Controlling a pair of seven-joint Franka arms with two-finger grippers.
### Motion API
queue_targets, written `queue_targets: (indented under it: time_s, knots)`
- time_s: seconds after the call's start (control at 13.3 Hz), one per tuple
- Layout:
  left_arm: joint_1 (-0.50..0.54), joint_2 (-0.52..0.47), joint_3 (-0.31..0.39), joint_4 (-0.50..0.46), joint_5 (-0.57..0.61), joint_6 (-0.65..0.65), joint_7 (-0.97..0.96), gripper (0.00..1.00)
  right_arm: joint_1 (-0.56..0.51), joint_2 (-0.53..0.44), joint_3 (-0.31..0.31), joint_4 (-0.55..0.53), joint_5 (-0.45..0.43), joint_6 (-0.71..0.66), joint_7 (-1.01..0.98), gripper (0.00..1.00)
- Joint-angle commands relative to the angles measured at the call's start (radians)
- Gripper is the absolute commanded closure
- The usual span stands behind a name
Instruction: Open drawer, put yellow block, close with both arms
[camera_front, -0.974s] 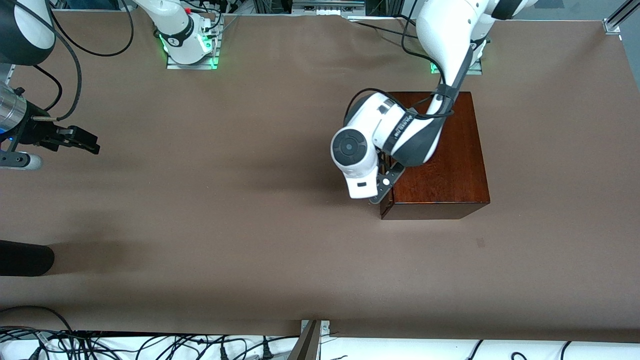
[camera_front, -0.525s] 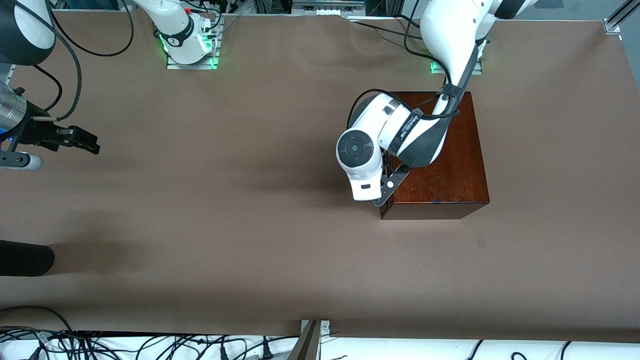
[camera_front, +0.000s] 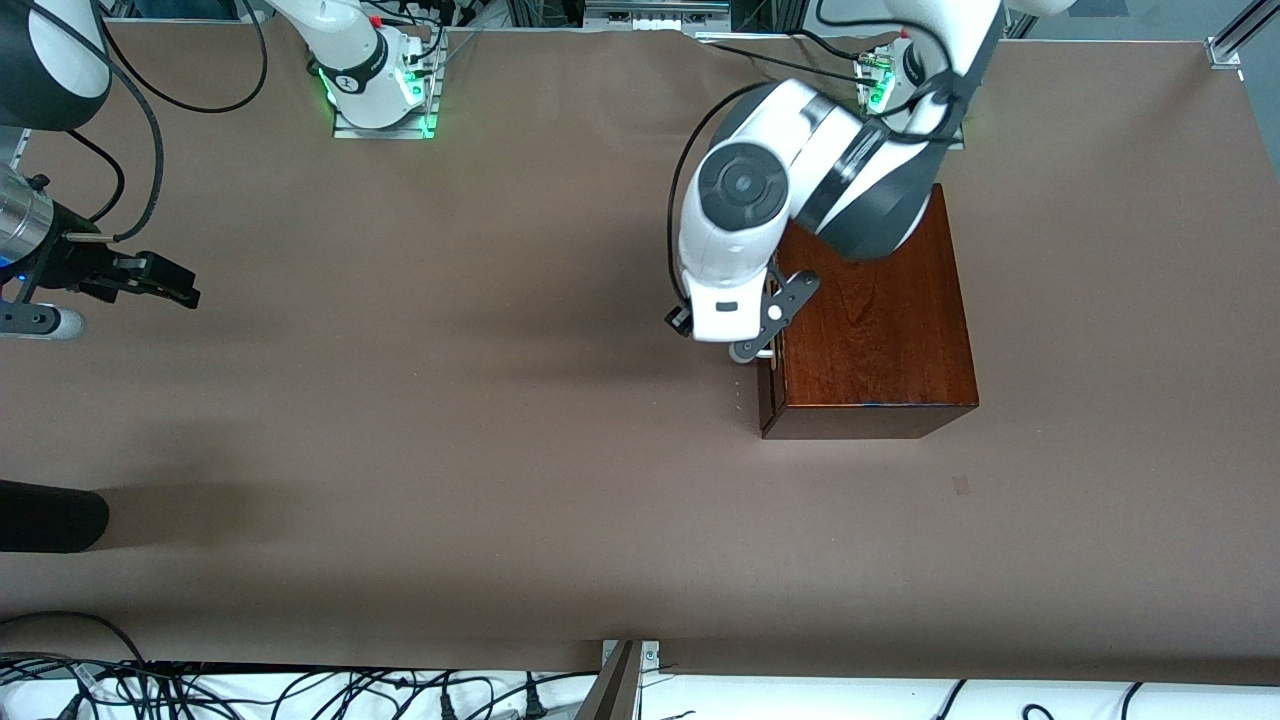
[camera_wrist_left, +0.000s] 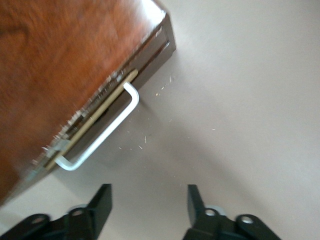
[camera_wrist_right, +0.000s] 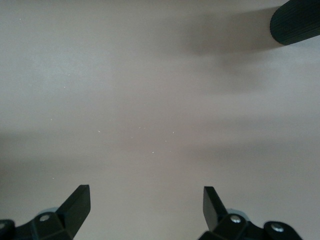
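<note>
The dark reddish-brown wooden box (camera_front: 880, 320) stands toward the left arm's end of the table. Its drawer front (camera_wrist_left: 107, 117) faces the table's middle and carries a white U-shaped handle (camera_wrist_left: 102, 137). A thin pale strip shows along the top edge of that front. My left gripper (camera_wrist_left: 148, 202) hangs open over the bare table just in front of the handle, apart from it, with nothing between its fingers. The left arm's hand (camera_front: 722, 295) hides those fingers in the front view. My right gripper (camera_wrist_right: 146, 205) waits open over bare table at the right arm's end (camera_front: 165, 282). The yellow block is out of view.
A black rounded object (camera_front: 50, 515) juts in at the right arm's end of the table, nearer the front camera; it also shows in the right wrist view (camera_wrist_right: 297, 20). Cables (camera_front: 300, 690) lie off the table's near edge. The arm bases (camera_front: 385, 95) stand along the edge farthest from the camera.
The left arm's hand has lifted from low against the drawer front and swung toward its base. The box has not shifted. The right arm has not moved.
</note>
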Motion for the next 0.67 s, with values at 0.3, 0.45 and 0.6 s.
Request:
queue_targets:
  time_s: [0.3,0.45,0.6]
  knots:
    - [0.189,-0.154,-0.001,-0.037,-0.033,-0.157,0.463,0.00,0.002,-0.004,0.000,0.005,0.012,0.000,-0.007,0.00]
    - [0.258,-0.191,0.001,-0.038,-0.034,-0.215,0.669,0.00,0.002,-0.004,0.002,0.005,0.012,0.002,-0.003,0.00]
    - [0.333,-0.238,0.001,-0.070,-0.034,-0.246,0.801,0.00,0.002,-0.002,0.002,0.005,0.012,0.005,-0.004,0.00]
